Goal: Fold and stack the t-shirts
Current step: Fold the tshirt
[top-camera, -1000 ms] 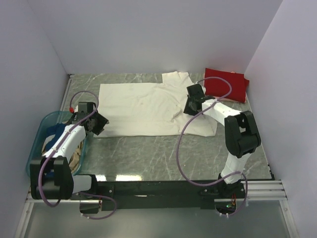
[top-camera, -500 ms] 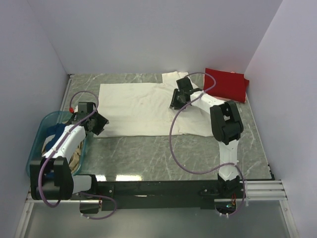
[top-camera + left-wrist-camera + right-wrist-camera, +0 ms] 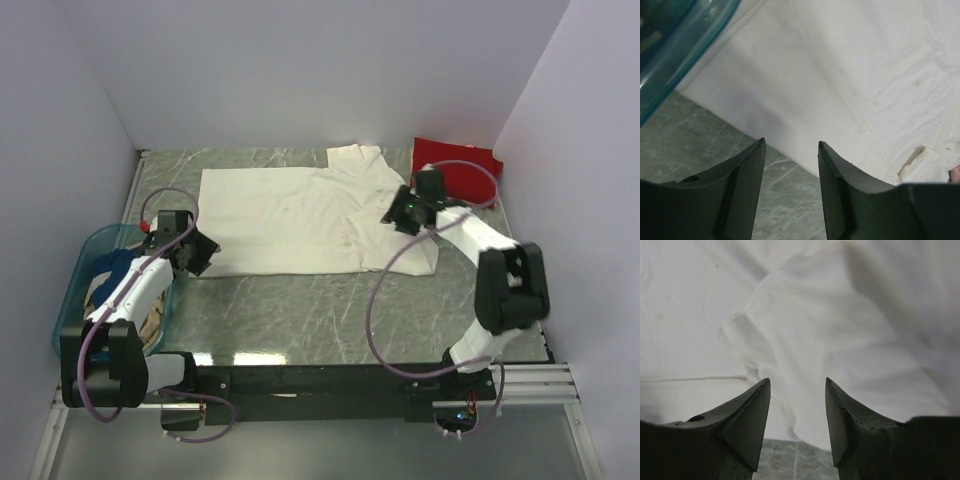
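A cream-white t-shirt (image 3: pixel 290 215) lies spread flat across the back of the table, its right side rumpled with a sleeve folded over (image 3: pixel 805 325). A folded red t-shirt (image 3: pixel 458 166) sits at the back right corner. Dark blue (image 3: pixel 112 266) and tan (image 3: pixel 152 318) t-shirts lie in the basket. My left gripper (image 3: pixel 204 250) (image 3: pixel 791 145) is open just above the white shirt's near left corner (image 3: pixel 840 75). My right gripper (image 3: pixel 394 214) (image 3: pixel 797 382) is open over the shirt's right part, nothing between its fingers.
A teal plastic basket (image 3: pixel 84 262) (image 3: pixel 670 40) stands at the left edge beside the left arm. Grey marbled tabletop (image 3: pixel 300 320) runs in front of the shirt. White walls close in the left, back and right sides.
My right arm swung from over the shirt's middle back toward the right, and its jaws opened wider. The left arm has hardly moved.
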